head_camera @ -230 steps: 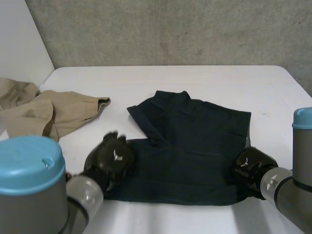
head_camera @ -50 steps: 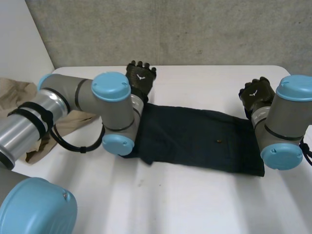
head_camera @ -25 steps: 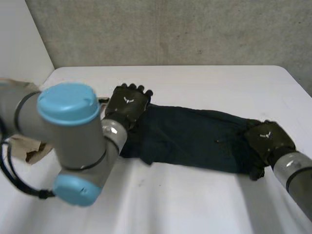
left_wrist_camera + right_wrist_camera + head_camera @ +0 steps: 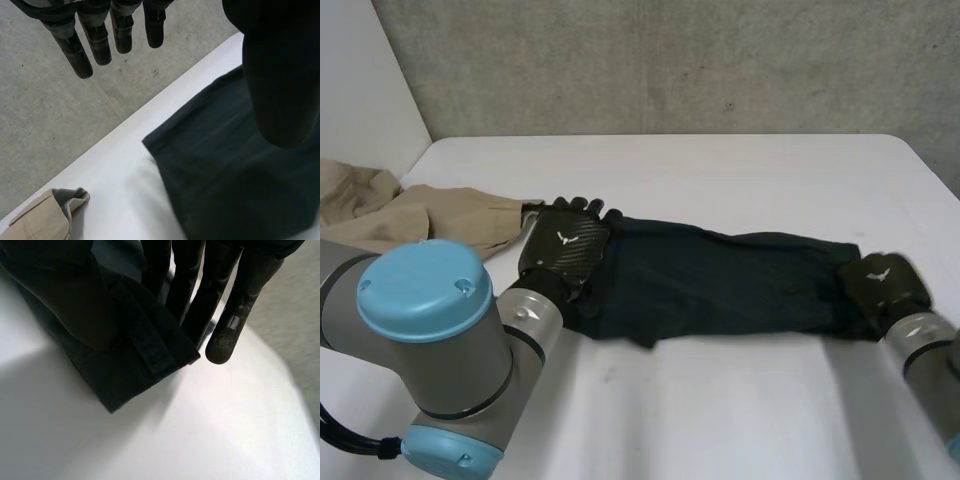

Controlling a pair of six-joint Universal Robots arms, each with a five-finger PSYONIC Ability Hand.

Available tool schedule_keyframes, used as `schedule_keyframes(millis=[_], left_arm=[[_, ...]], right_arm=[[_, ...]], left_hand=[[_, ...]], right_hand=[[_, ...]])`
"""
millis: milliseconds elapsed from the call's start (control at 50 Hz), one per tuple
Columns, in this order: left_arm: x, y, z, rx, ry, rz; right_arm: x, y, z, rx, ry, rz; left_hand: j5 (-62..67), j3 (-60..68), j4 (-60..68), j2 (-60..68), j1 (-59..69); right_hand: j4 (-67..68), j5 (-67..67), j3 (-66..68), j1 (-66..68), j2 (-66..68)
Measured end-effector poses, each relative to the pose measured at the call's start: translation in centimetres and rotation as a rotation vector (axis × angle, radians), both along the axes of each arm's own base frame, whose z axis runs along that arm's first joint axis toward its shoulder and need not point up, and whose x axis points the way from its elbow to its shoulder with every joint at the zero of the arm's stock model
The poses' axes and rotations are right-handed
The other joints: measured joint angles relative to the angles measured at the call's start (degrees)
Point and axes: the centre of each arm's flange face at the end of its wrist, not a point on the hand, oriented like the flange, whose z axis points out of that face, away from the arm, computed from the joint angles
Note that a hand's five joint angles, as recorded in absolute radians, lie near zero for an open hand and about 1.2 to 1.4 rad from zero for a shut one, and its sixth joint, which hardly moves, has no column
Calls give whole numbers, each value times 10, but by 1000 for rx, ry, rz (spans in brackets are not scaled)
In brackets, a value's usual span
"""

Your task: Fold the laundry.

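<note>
Dark navy shorts (image 4: 720,275) lie folded into a long strip across the middle of the white table (image 4: 720,170). My left hand (image 4: 565,250) hovers over the strip's left end, open. In the left wrist view its fingers (image 4: 100,40) are straight and its thumb (image 4: 280,75) hangs above the shorts (image 4: 215,185). My right hand (image 4: 885,285) is at the strip's right end. In the right wrist view the corner of the shorts (image 4: 125,370) sits between the thumb and the straight fingers (image 4: 240,305), pinched there.
A beige garment (image 4: 430,220) lies crumpled at the table's left edge, just beyond my left hand, and one corner of this beige garment (image 4: 40,220) appears in the left wrist view. A grey concrete wall (image 4: 670,60) stands behind the table.
Both hands have come back from the far edge of the shorts and moved to the strip's ends. The right hand has closed on the right end. The strip now looks narrower and more stretched.
</note>
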Motion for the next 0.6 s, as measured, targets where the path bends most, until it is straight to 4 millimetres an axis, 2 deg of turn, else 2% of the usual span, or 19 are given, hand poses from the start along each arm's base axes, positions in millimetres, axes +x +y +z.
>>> schedule_keyframes(millis=[60,160,240,360,380,420,480,540,560,580,600], left_arm=[[1,1,4,-8,6,2],[5,2,13,-25,19,8],[8,3,18,-35,26,14],[12,-1,25,-50,37,33],[13,-2,26,-53,39,38],[15,-5,29,-60,44,48],[16,-9,32,-69,51,59],[16,-13,36,-81,63,65],[15,-15,38,-85,69,66],[15,-15,39,-87,71,66],[14,-17,42,-94,81,67]], right_arm=[[-11,-5,14,-47,69,-15],[-30,-17,36,-132,310,-13],[-22,-20,47,-193,433,45],[46,1,66,-354,479,287],[66,11,67,-383,470,358],[98,31,62,-411,449,494],[131,59,49,-421,426,670],[154,84,34,-414,406,810],[159,91,30,-409,398,844],[161,93,29,-407,394,855],[166,98,25,-396,380,881]], left_hand=[[0,0,0,0,0],[0,0,0,0,0],[0,0,0,0,0],[0,0,0,0,0],[0,0,0,0,0],[0,0,0,0,0],[0,0,0,0,0],[0,0,0,0,0],[0,0,0,0,0],[0,0,0,0,0],[0,0,0,0,0]], right_hand=[[0,4,0,0,2],[1,11,0,0,4],[1,11,0,0,4],[1,13,3,0,4],[1,15,11,0,4],[1,15,13,0,4],[1,17,15,0,4],[0,16,13,5,2],[-69,-41,-48,7,-65],[-69,-41,-48,7,-65],[-189,-158,-171,-71,-178]])
